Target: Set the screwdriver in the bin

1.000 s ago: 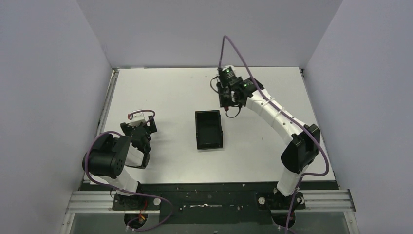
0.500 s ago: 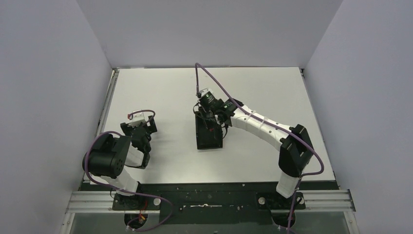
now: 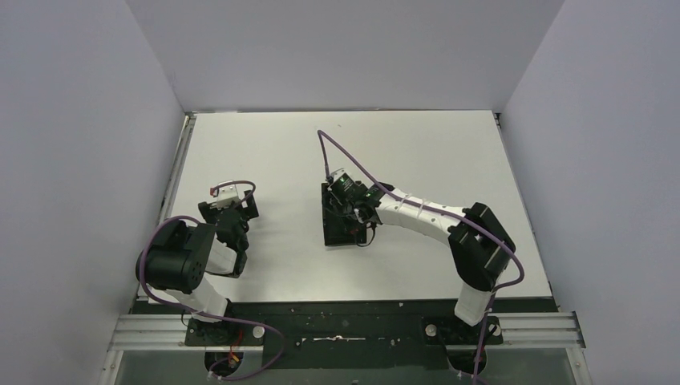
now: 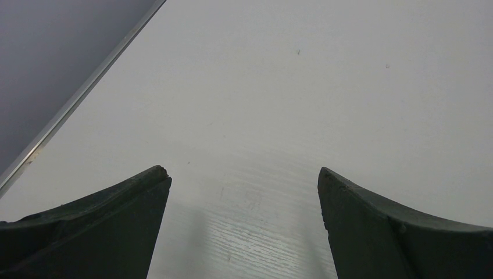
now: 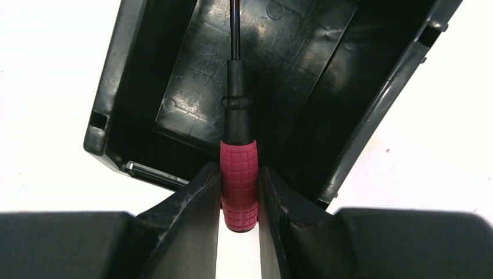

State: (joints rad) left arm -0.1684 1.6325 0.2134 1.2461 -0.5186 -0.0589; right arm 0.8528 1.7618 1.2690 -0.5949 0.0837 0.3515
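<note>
The black bin [image 3: 332, 233] sits mid-table; in the right wrist view its floor [image 5: 290, 64] fills the upper frame. My right gripper [image 5: 239, 177] is shut on the screwdriver [image 5: 239, 174] by its red gridded handle. The black collar and thin dark shaft point into the bin, over its floor. In the top view the right gripper [image 3: 350, 210] hangs over the bin's right half. My left gripper [image 4: 243, 180] is open and empty above bare table, far left of the bin, and it also shows in the top view [image 3: 228, 210].
White table [image 3: 273, 160] with grey walls at the left, back and right. A metal rail [image 3: 178, 172] runs along the table's left edge. A purple cable [image 3: 325, 156] loops above the right wrist. A thin shiny bar is part of the bin's edge.
My right arm has swung from the back of the table toward the near left, carrying the screwdriver, and has come down over the bin. The left arm has not moved.
</note>
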